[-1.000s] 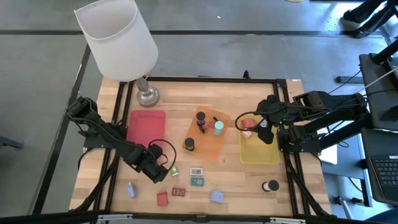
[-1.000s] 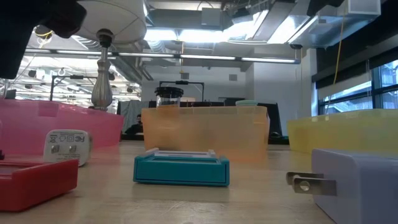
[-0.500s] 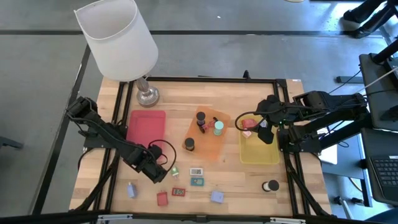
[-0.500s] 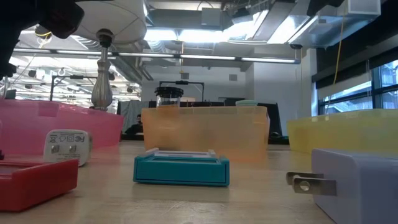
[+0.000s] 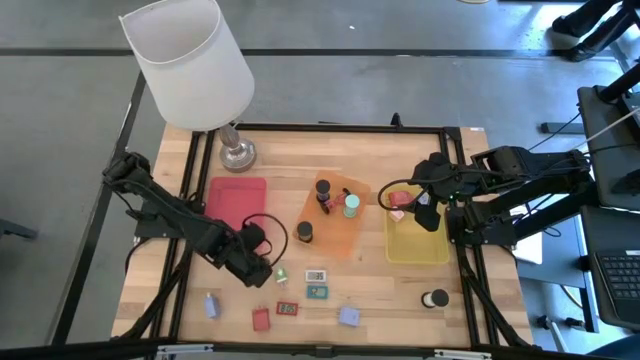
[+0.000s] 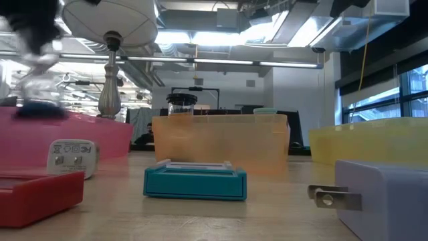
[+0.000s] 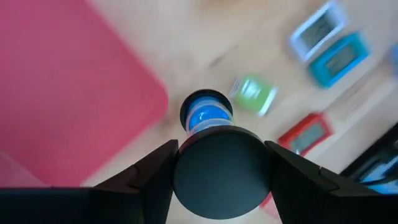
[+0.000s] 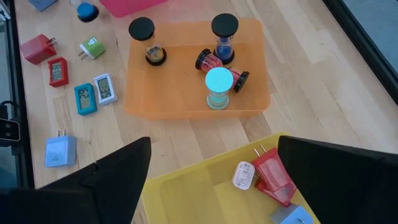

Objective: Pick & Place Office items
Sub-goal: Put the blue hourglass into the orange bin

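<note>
1. High view: my left gripper point(image 5: 258, 264) hangs just off the near corner of the pink tray point(image 5: 235, 200). My right gripper point(image 5: 425, 212) waits over the yellow tray point(image 5: 415, 248). The open wood between the pink tray and the orange tray point(image 5: 345, 238) looks like my widest lane. The lamp point(image 5: 190, 65) stands well clear at the far side.

2. Low view: the bottle point(image 6: 37, 90) shows blurred at the left, apparently clear of the table point(image 6: 281, 201) and above the pink tray's rim. To do this carry well, I judge I should stay high enough to clear the orange tray's wall before coming down.

3. Left wrist view: my fingers point(image 7: 143, 177) are clamped on the bottle's black cap point(image 7: 219, 174), with its blue end pointing at the wood below. The green plug point(image 7: 252, 94) lies just beside that spot, so a straight rise seems safest. A level wrist should stop the round cap rolling in my grip.

4. Right wrist view: my right fingers point(image 8: 118, 174) stand wide apart, holding nothing. Like bottles crowd the orange tray, among them a teal-capped one point(image 8: 218, 84). I judge its barer near side the roomiest place to set down.
</note>
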You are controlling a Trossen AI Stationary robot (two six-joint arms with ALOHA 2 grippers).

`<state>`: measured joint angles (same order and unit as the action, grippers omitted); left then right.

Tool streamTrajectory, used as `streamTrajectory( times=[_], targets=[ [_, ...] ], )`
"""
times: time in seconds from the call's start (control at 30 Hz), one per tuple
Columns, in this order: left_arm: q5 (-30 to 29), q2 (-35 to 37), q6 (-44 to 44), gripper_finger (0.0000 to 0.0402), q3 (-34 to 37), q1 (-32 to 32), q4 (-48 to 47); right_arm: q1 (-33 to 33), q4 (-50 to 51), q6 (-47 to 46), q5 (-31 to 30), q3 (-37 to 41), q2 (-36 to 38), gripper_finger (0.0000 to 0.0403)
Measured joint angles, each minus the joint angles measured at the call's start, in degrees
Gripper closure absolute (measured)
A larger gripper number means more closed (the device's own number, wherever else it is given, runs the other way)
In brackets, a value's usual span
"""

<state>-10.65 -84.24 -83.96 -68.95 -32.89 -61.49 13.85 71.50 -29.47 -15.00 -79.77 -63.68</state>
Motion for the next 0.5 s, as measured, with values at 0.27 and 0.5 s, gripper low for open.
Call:
streamTrajectory(
  times=[0.27,0.5],
  targets=[
    [-13.43,0.87,10.82,0.0186,-10.99,4.65,-3.33,0.01,0.02,0.01,0.02,-0.02,0.0,0.0048],
    [-20.35,0.87,18.03,0.0186,-14.36,11.95,-0.81,0.01,0.0,0.02,0.02,0.0,0.0,0.0048]
  ],
)
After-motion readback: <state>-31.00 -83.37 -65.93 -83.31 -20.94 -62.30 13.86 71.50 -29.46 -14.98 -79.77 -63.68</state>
